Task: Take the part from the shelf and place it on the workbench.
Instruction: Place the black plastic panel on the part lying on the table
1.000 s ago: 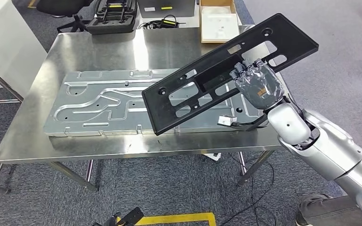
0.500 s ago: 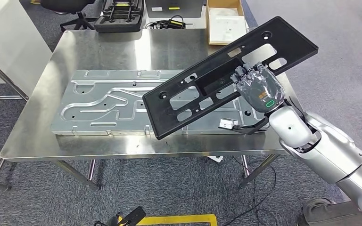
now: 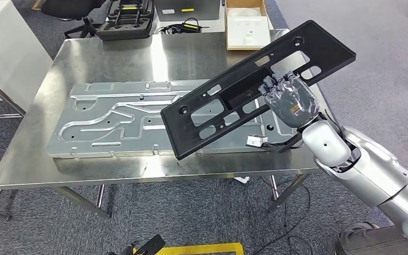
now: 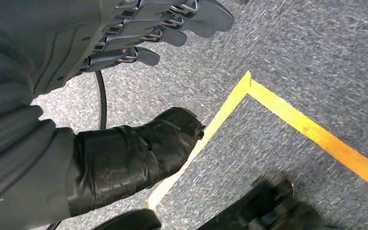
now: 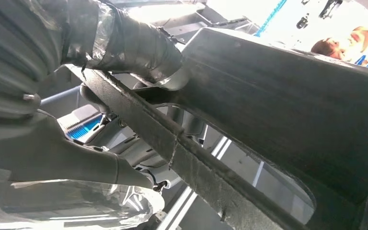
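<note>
— Workbench first, please: what does the head view show?

— Steel workbench (image 3: 111, 53), shiny and rectangular, seen from above on grey carpet. A long pressed silver metal panel (image 3: 111, 119) with curved grooves lies flat on it.

— Where is the part?

— A long flat black plastic part (image 3: 234, 87) with rectangular cut-outs is held in the air above the bench's right half, tilted — its far end is raised toward the right, its near end is low over the metal panel.

— Which hand has it?

— The right hand (image 3: 291, 98). Its dark fingers are wrapped over the part's near edge, clamped on it, with the silver arm coming in from the lower right. In the right wrist view, the part (image 5: 278, 110) crosses close to the camera as a dark textured slab.

— And the left hand?

— The left hand (image 4: 139, 33) hangs over grey carpet crossed by yellow floor tape (image 4: 311, 129) — fingers apart, holding nothing.

— Anything behind the bench?

— A black moulded case (image 3: 125, 18) and an open cardboard box (image 3: 247, 24).
</note>
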Robot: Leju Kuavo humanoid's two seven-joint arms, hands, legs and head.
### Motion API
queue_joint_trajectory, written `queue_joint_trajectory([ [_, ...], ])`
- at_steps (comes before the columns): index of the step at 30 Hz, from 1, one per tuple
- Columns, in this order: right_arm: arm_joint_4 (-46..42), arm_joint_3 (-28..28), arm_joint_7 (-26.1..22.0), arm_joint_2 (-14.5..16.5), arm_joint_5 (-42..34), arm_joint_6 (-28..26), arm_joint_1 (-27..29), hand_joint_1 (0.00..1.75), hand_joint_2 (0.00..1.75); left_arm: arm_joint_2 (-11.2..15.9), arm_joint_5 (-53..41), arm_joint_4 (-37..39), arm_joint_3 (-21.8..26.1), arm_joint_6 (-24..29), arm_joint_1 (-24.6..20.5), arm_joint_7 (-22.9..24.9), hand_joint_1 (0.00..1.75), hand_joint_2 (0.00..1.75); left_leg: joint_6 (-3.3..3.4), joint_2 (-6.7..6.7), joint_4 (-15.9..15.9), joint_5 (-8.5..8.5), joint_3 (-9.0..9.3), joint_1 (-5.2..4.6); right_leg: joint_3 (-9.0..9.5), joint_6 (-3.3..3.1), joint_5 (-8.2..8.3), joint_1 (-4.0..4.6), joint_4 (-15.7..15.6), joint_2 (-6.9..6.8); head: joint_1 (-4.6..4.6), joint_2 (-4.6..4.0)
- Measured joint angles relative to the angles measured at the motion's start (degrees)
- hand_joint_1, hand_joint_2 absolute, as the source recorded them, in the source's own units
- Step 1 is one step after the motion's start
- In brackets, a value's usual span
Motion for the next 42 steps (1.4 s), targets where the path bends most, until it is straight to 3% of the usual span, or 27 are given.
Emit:
queue_joint_trajectory([
  [2,0.01,0.01,0.03,0.0,0.0,-0.16,-0.02,1.75,1.75,-0.01,0.01,0.0,0.0,0.0,-0.04,-0.01,0.0,1.75,0.41,-0.04,-3.82,0.61,1.82,-0.24,0.0,0.48,-0.14,0.11,-0.07,0.04,0.05,0.0],
  [6,-0.01,0.02,0.36,-0.07,0.0,-0.49,-0.12,1.75,1.75,-0.02,0.04,0.0,0.0,0.0,0.06,-0.05,0.0,1.75,1.43,-0.1,-5.27,0.54,2.96,-0.18,0.04,1.75,-0.84,0.01,0.28,-0.06,0.13,0.0],
  [8,-0.02,0.03,0.54,-0.1,0.0,-0.62,-0.2,1.75,1.75,-0.04,0.04,0.0,0.0,0.0,-0.02,-0.11,0.0,1.75,2.03,-0.07,-5.98,0.56,3.81,-0.03,-2.12,2.08,-3.16,-0.04,4.93,-0.16,0.27,0.0],
  [10,-0.01,0.09,0.6,-0.11,0.0,-0.71,-0.05,1.75,1.75,-0.05,0.04,0.0,0.0,0.0,-0.02,-0.16,0.0,1.75,2.37,-0.05,-6.01,0.23,4.2,-0.06,-6.12,2.33,-5.56,0.02,12.08,-0.15,0.33,0.0],
  [11,0.01,0.14,0.6,-0.11,0.0,-0.72,0.08,1.75,1.75,-0.05,0.04,0.0,0.0,0.0,0.03,-0.17,0.0,1.75,2.42,-0.05,-5.94,0.0,4.37,-0.07,-7.62,2.45,-5.65,-0.01,14.22,-0.16,0.33,0.0],
  [12,0.03,0.18,0.6,-0.11,0.0,-0.72,0.19,1.75,1.75,-0.06,0.04,0.0,0.0,0.0,0.09,-0.17,0.0,1.75,2.41,-0.06,-5.81,-0.29,4.57,-0.06,-8.21,2.55,-4.66,-0.06,14.39,-0.16,0.33,0.0],
  [14,0.03,0.22,0.6,-0.13,0.0,-0.73,0.18,1.75,1.75,-0.09,0.04,0.0,0.0,0.0,0.14,-0.19,0.0,1.75,2.2,-0.12,-5.3,-1.12,5.1,-0.01,-6.37,2.6,-0.2,-0.21,8.68,-0.19,0.35,0.0],
  [16,0.02,0.24,0.6,-0.18,0.0,-0.78,0.04,1.75,1.75,-0.13,0.05,0.0,0.0,0.0,0.1,-0.2,0.0,1.75,1.74,-0.21,-4.66,-2.01,5.25,-0.14,-3.54,2.32,2.37,-0.12,2.5,-0.21,0.36,0.0],
  [19,-0.02,0.31,0.54,-0.35,0.0,-0.9,0.01,1.75,1.75,-0.13,0.09,0.0,0.0,0.02,0.03,-0.18,0.0,1.75,1.03,-0.26,-4.31,-2.54,5.04,-0.36,-2.5,1.26,1.6,0.18,0.43,-0.07,0.29,0.0],
  [22,-0.02,0.39,0.47,-0.46,0.0,-0.91,0.0,1.75,1.75,-0.11,0.1,0.0,0.0,0.07,-0.03,-0.18,0.0,1.75,0.12,-0.1,-2.41,-3.93,4.25,-0.33,-1.85,0.28,1.22,-0.24,0.12,-0.02,0.18,0.0],
  [25,-0.02,0.54,0.44,-0.46,0.0,-0.9,0.0,1.75,1.75,-0.1,0.11,0.0,0.0,0.11,-0.08,-0.18,0.0,1.75,-0.66,0.01,7.38,-7.13,-1.41,0.01,-0.93,-0.45,0.53,-0.22,0.02,-0.13,0.04,0.0],
  [26,-0.02,0.6,0.37,-0.46,0.0,-0.89,0.08,1.75,1.75,-0.1,0.12,0.01,0.0,0.13,0.02,-0.19,0.0,1.75,-0.74,0.02,10.16,-7.42,-3.43,0.08,-0.6,-0.52,0.26,-0.16,0.03,-0.13,0.04,0.0],
  [27,-0.02,0.64,0.27,-0.46,0.0,-0.88,0.17,1.75,1.75,-0.1,0.13,0.01,0.0,0.14,0.14,-0.2,0.0,1.75,-0.7,0.02,11.18,-6.69,-4.67,0.11,-0.19,-0.52,-0.06,-0.12,0.03,-0.1,0.04,0.0],
  [28,-0.02,0.66,0.18,-0.46,0.0,-0.87,0.23,1.75,1.75,-0.09,0.13,0.02,0.0,0.17,0.22,-0.21,0.0,1.75,-0.54,0.03,10.02,-4.85,-4.86,0.11,0.3,-0.5,-0.41,-0.06,0.03,-0.06,0.04,0.0],
  [30,-0.02,0.66,0.07,-0.46,0.0,-0.87,0.26,1.75,1.75,-0.08,0.12,0.02,0.0,0.23,0.26,-0.26,0.0,1.75,0.14,0.0,3.06,0.18,-2.67,0.0,1.37,-0.37,-1.15,0.01,0.0,0.03,0.07,0.0],
  [32,-0.02,0.67,0.07,-0.46,0.0,-0.86,0.17,1.75,1.75,-0.07,-0.07,0.03,0.0,0.26,0.2,-0.23,0.0,1.75,0.81,-0.05,-2.65,2.6,-0.27,-0.33,1.9,0.0,-1.66,0.16,-0.07,0.12,0.11,0.0],
  [34,-0.01,0.7,-0.02,-0.46,0.0,-0.84,0.18,1.75,1.75,-0.07,-0.38,0.05,0.0,0.26,0.14,-0.04,0.0,1.75,1.13,-0.09,-4.07,2.3,0.4,-0.68,1.87,0.51,-1.8,0.2,-0.27,0.19,0.13,0.0],
  [37,-0.01,0.73,-0.39,-0.48,0.0,-0.79,0.23,1.75,1.75,-0.07,-0.67,0.07,0.0,0.4,0.07,0.15,0.0,1.75,1.68,-0.07,-5.32,2.27,1.18,-0.4,1.62,1.31,-2.69,0.06,0.35,0.03,0.19,0.0],
  [38,-0.01,0.73,-0.51,-0.48,0.0,-0.79,0.18,1.75,1.75,-0.07,-0.79,0.07,0.0,0.45,-0.01,0.15,0.0,1.75,1.9,-0.06,-5.77,2.31,1.55,-0.23,0.75,1.49,-3.75,0.05,2.21,-0.04,0.26,0.0],
  [40,0.04,0.83,-0.7,-0.48,0.0,-0.78,0.23,1.75,1.75,-0.08,-1.01,0.07,0.0,0.49,-0.12,0.15,0.0,1.75,2.27,-0.05,-6.0,2.11,1.95,-0.19,-2.81,1.69,-6.5,0.01,8.83,-0.12,0.36,0.0],
  [42,0.14,1.17,-0.83,-0.48,0.01,-0.78,0.58,1.75,1.75,-0.08,-1.16,0.07,0.0,0.44,-0.09,0.15,0.0,1.75,2.44,-0.05,-5.86,1.76,2.2,-0.17,-6.18,1.99,-7.33,-0.06,14.02,-0.13,0.36,0.0],
])
